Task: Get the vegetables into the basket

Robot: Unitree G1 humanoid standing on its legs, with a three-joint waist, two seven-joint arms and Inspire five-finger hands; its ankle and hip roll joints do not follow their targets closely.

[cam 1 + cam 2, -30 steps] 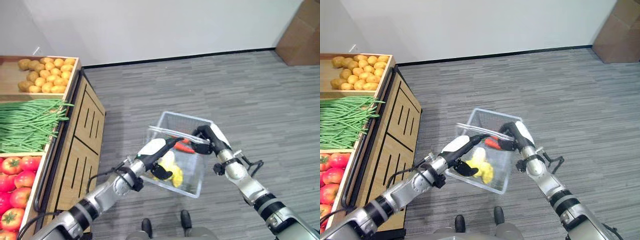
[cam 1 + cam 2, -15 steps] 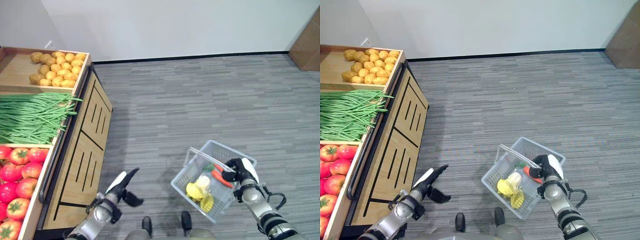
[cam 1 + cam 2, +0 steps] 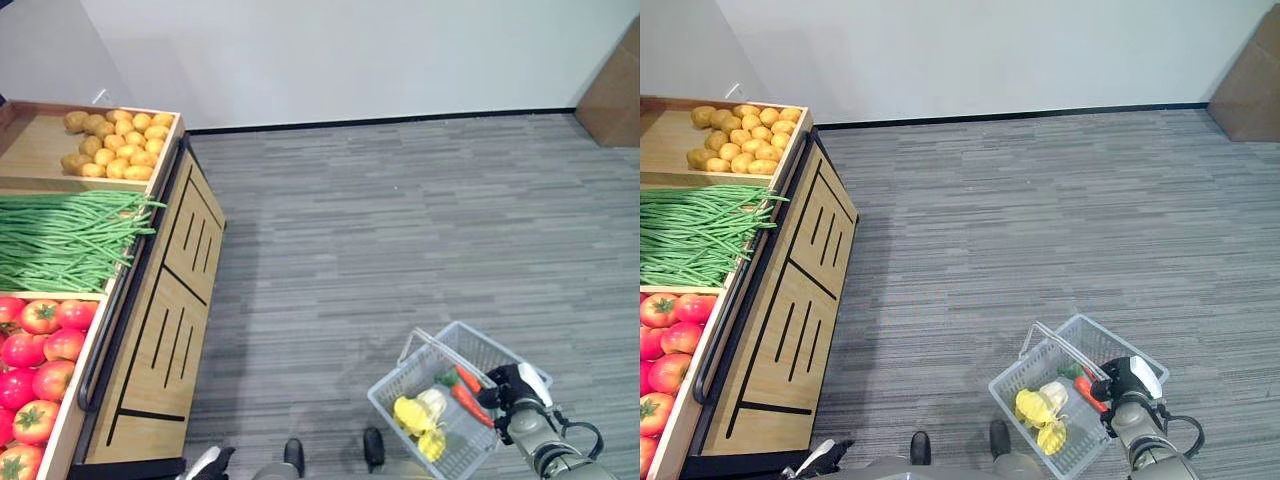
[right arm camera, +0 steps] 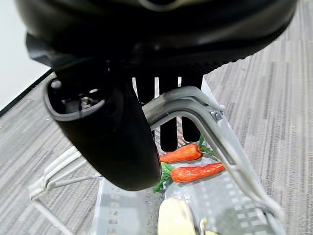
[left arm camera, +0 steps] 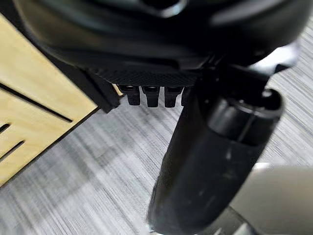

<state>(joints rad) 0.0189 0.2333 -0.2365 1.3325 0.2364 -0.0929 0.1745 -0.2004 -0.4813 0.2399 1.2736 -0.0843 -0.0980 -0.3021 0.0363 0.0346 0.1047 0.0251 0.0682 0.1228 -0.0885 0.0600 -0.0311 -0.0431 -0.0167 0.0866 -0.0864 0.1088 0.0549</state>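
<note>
At nine o'clock of my head view stands the wooden produce stand (image 3: 160, 330), with potatoes (image 3: 108, 143) in the far bin, green beans (image 3: 65, 238) in the middle one and tomatoes (image 3: 35, 360) nearest me. A brown box (image 3: 610, 75) sits in the far corner at two o'clock. Open grey floor (image 3: 400, 230) lies between the stand and the basket, and I see nothing on it in the way.

The basket (image 3: 447, 410) hangs at five o'clock, off the floor. My right hand (image 3: 515, 385) is clamped round its handle (image 4: 195, 110); the wrist view shows thumb and fingers wrapped over the grey bar. Inside lie two carrots (image 4: 188, 164) and some yellow and pale vegetables (image 3: 420, 415).

My left hand (image 5: 156, 95) shows low at seven o'clock beside the stand's front, fingers straight and relaxed, holding nothing.

Against half a second ago, the basket and right hand have dropped lower and further toward five o'clock, and the left hand has sunk almost out of the bottom edge. A second ago both hands were up at the basket; now the right alone carries it.
</note>
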